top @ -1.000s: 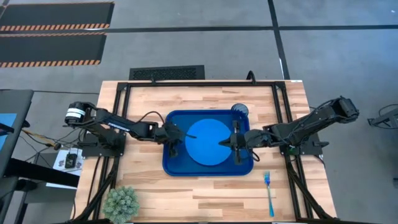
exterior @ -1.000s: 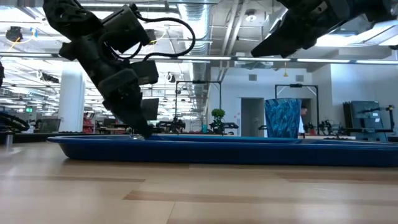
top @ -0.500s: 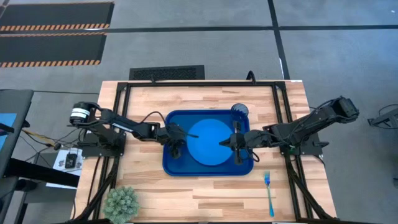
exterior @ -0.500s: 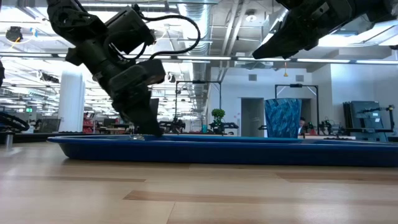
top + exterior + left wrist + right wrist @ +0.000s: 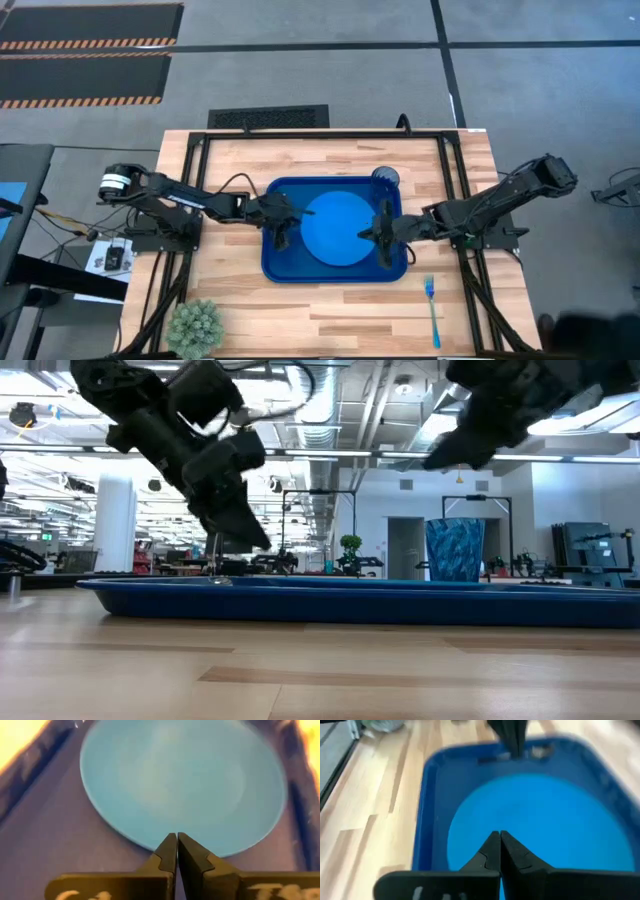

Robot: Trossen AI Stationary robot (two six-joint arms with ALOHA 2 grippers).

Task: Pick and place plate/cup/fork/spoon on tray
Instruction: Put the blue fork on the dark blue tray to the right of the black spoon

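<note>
One tray (image 5: 275, 262), plate (image 5: 335, 227), cup (image 5: 385, 177), fork (image 5: 432, 310).

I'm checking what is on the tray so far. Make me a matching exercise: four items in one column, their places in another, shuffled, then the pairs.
Items:
1. flat round bright blue plate
2. small dark blue translucent cup
3. slim light blue plastic fork
4. small green plant

Places:
A. bare wood, near right corner
B. lying in the large dark blue rectangular tray
C. bare wood, near left corner
D. in the tray's far right corner

Pairs: 1-B, 2-D, 3-A, 4-C
</note>
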